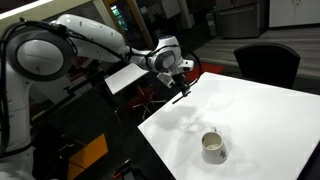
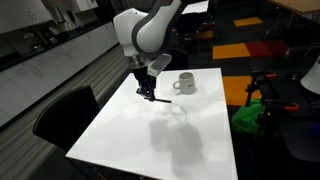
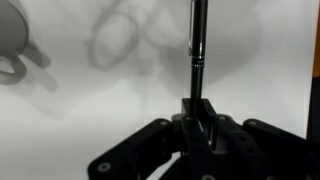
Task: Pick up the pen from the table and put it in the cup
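Pen (image 3: 197, 40): thin, dark, glossy stick, clenched in jaws over white table (image 1: 260, 120).

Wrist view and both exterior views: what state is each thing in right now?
Black claw: shut on the thin dark pen.
Pen: held, apparently clear of the large white table, not yet in the cup.
Small cream round mug: upright on the table, apart from the claw, no pen inside.
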